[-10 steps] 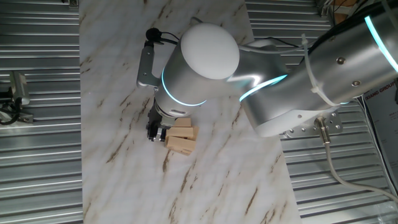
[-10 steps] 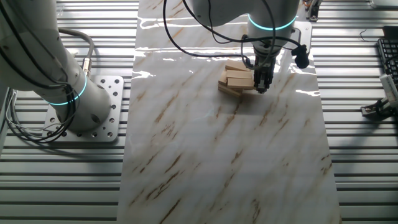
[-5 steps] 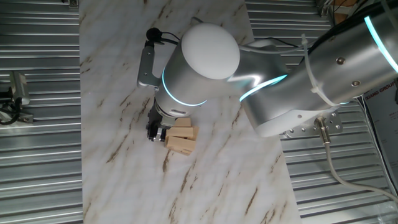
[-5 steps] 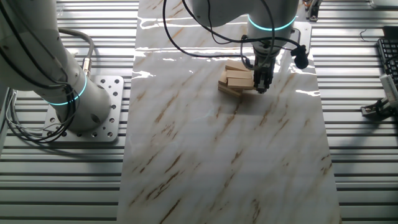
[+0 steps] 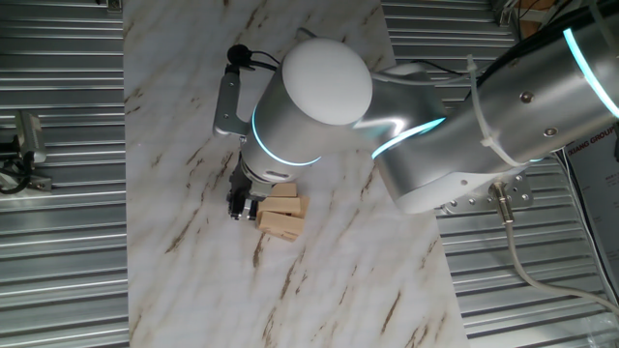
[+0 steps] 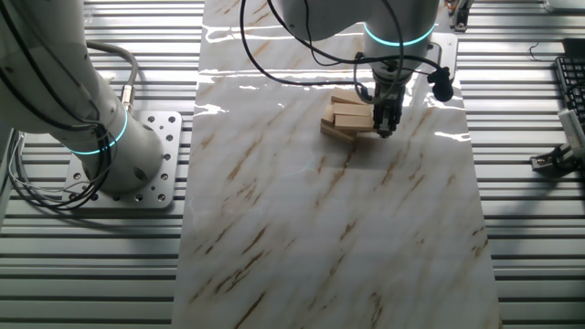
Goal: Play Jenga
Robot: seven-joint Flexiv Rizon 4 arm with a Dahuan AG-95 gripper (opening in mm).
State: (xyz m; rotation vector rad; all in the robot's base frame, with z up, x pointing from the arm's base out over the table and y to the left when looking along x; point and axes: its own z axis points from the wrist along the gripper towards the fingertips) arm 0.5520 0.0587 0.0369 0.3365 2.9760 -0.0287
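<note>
The Jenga (image 6: 347,119) is a low, loose stack of plain pale-tan wooden blocks, each a small rectangular bar with bare, unpainted faces. In the other fixed view it shows a few layers: the bottom blocks jut out toward the near-left, and the blocks above lie across them at an angle, so the pile looks skewed and not squared. In one fixed view (image 5: 281,214) the same pile shows light end faces and slightly darker tops, partly hidden under the arm's wrist.

The stack sits on the marble-patterned worktop (image 6: 329,238), white with brown veins, in the part toward the far edge as the other fixed view shows it, and nearer the right edge than the left.

The pincer (image 6: 384,123) hangs down from the wrist with its dark fingers pointing at the worktop, right against the right-hand side of the stack. In one fixed view the pincer (image 5: 240,204) appears at the pile's left side, just beside the blocks. The fingers lie close together, but whether they clamp a block or merely touch the pile cannot be told from either view.

The arm's base (image 6: 119,146) is bolted to a plate off the worktop's left edge.
</note>
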